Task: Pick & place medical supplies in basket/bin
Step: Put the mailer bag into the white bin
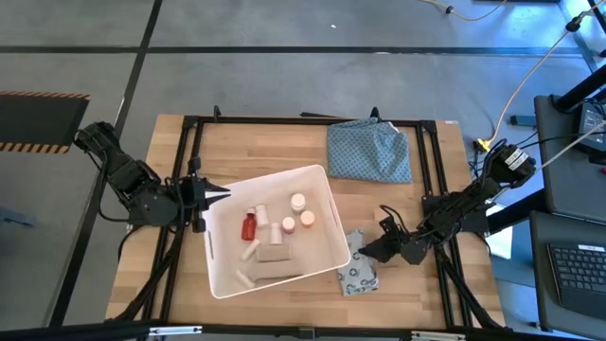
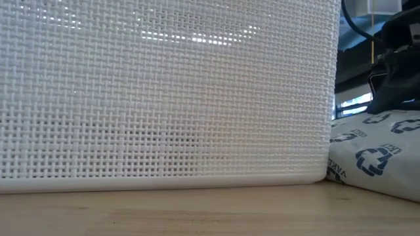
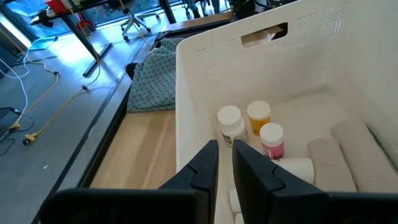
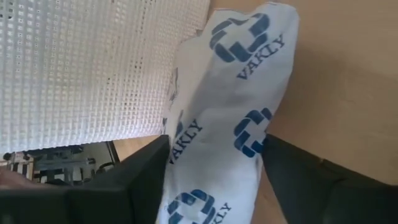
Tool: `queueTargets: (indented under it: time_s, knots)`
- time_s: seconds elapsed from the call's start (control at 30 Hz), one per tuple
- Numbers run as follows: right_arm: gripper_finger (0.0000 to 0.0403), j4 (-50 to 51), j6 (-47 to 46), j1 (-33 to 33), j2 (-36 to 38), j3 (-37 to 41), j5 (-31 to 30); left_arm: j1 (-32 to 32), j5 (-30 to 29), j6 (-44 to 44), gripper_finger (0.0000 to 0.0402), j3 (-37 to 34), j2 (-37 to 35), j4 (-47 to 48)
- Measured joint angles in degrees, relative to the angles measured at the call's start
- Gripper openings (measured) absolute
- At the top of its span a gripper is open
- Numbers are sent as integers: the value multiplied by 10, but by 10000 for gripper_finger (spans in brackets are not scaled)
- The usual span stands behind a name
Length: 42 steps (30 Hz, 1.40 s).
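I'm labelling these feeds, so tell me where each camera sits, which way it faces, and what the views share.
High: overhead, straight down on the basket, both arms showing.
Low: at tabletop height, facing the basket's mesh wall; a dark arm part at right.
Left wrist: above the left gripper, looking into the basket at the bottles.
Right wrist: over the packet, right gripper straddling it.
High, low and right wrist views share the packet beside the basket.

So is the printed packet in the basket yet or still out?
Out: the packet lies on the table beside the basket, between the right gripper's fingers.

It was a robotics lab: a wooden bench (image 1: 284, 152) on bare concrete, loose cables (image 1: 530, 71) at two o'clock, keyboard (image 1: 575, 275) at four.
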<state>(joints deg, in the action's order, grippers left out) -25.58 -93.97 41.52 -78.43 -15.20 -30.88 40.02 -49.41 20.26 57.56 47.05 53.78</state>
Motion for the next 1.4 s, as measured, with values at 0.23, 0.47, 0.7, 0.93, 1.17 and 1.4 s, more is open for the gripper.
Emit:
queueTargets:
  time_s: [0.23,0.47,0.7,0.93,1.17,1.4]
  knots:
    - [178,0,0,0,0,0,1,0,0,0,39,0,0,0]
    - [163,-15,2,1,0,0,1,0,0,0,41,0,0,0]
    - [165,-117,63,21,1,0,36,0,0,0,41,0,0,0]
    - [165,-185,94,50,2,0,97,0,0,0,39,0,0,0]
    - [165,-328,233,79,2,0,96,0,0,0,42,0,0,0]
    - [165,-386,414,107,2,-59,115,0,0,-8,38,0,0,0]
